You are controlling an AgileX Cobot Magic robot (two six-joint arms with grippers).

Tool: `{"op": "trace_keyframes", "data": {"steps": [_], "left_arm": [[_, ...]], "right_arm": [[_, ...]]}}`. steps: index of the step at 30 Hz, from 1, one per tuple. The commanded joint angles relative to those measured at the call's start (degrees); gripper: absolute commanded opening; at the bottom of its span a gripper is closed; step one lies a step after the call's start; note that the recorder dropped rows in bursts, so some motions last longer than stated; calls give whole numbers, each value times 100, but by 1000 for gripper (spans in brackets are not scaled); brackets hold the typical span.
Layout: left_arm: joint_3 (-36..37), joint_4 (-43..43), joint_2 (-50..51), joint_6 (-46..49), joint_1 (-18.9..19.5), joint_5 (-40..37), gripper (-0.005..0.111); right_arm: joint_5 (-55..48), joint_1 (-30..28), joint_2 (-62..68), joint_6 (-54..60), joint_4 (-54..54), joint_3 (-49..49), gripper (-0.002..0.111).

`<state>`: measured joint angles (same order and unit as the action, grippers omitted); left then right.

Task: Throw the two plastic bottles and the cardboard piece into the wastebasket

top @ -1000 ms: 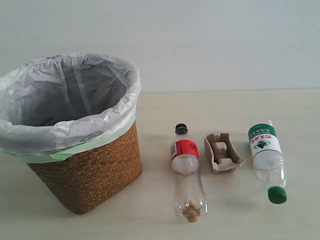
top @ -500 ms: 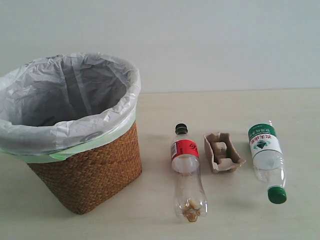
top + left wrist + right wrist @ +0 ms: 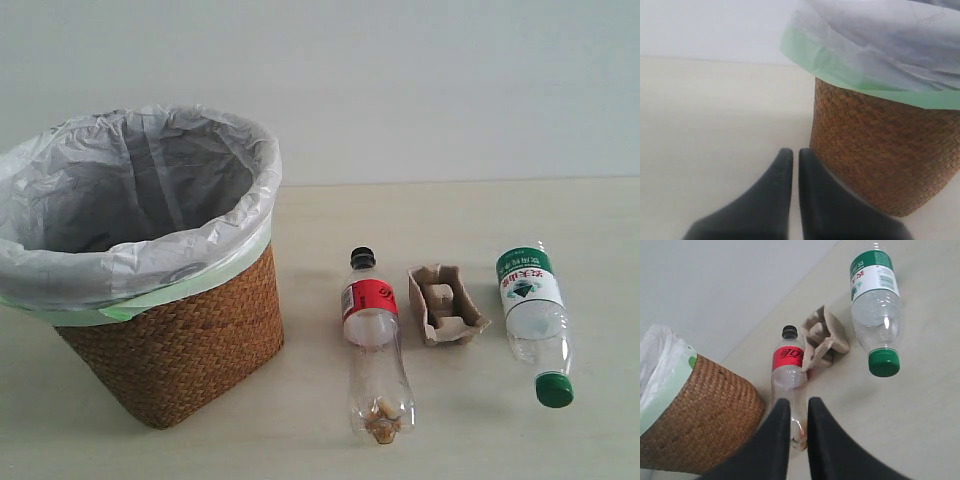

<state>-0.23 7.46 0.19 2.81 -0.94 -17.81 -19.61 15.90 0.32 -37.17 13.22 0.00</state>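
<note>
The wastebasket, brown wicker with a white bag liner, stands at the left. To its right lie the red-label bottle with its black cap pointing away, the cardboard piece, and the green-cap bottle. Neither gripper shows in the exterior view. My left gripper is shut and empty, raised beside the wastebasket. My right gripper hangs shut, holding nothing; beyond its tips I see the red-label bottle, the cardboard piece, the green-cap bottle and the wastebasket.
The pale table runs back to a plain light wall. A pale green band rims the basket under the bag's folded edge.
</note>
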Motion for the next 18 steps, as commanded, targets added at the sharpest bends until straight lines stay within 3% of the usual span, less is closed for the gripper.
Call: {"op": "trace_keyframes", "data": {"steps": [1, 11, 18], "left_arm": [[23, -17, -19, -29, 4, 7, 4], [23, -17, -19, -29, 4, 7, 4], [23, -17, -19, -29, 4, 7, 4]], "right_arm": [[118, 2, -32, 0, -5, 0, 9], [1182, 2, -32, 0, 445, 0, 9], [3690, 12, -32, -76, 558, 0, 9]]}}
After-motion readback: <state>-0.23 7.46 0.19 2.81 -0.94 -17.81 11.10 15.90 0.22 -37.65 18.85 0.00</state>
